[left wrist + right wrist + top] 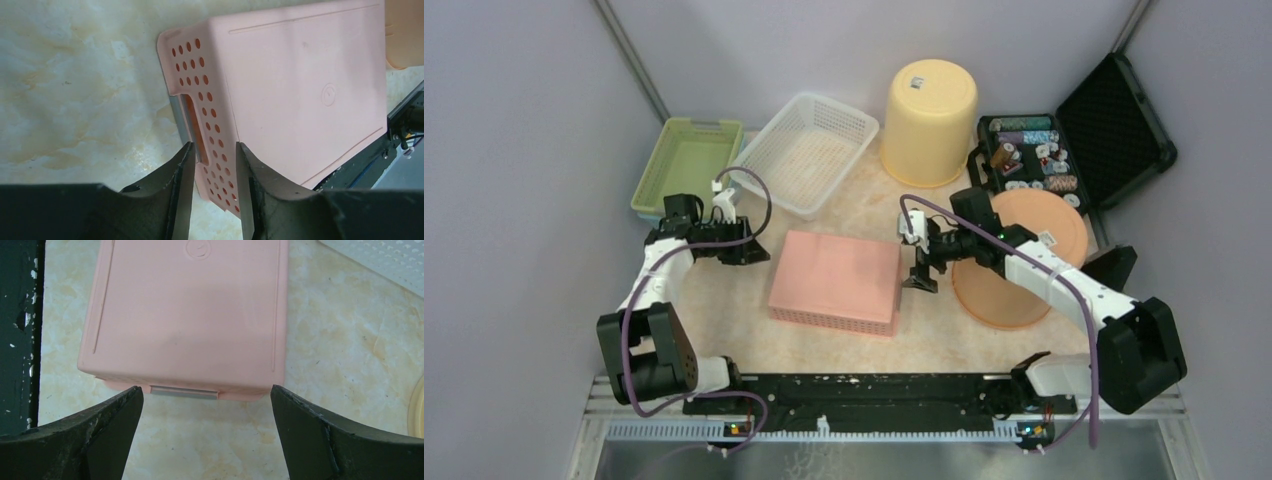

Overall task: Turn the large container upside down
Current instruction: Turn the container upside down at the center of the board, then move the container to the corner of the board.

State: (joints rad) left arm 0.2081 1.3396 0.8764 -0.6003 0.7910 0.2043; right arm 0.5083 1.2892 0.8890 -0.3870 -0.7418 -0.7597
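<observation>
The large container (834,280) is a pink rectangular bin with perforated sides, lying bottom-up in the middle of the table. My left gripper (759,250) is at its left end. In the left wrist view the left gripper (215,147) is open and hangs just short of the container's (300,85) perforated end wall by the handle slot, with table showing beside one finger. My right gripper (919,278) hangs at the right end. In the right wrist view that gripper (205,390) is wide open, and the container's (185,315) end lies just beyond the fingertips, untouched.
A yellow bucket (929,120) stands upside down at the back. A white basket (809,150) and a green basket (686,160) sit at the back left. A black case (1114,130) of chips lies open at the right, with an orange round tub (1024,255) under the right arm.
</observation>
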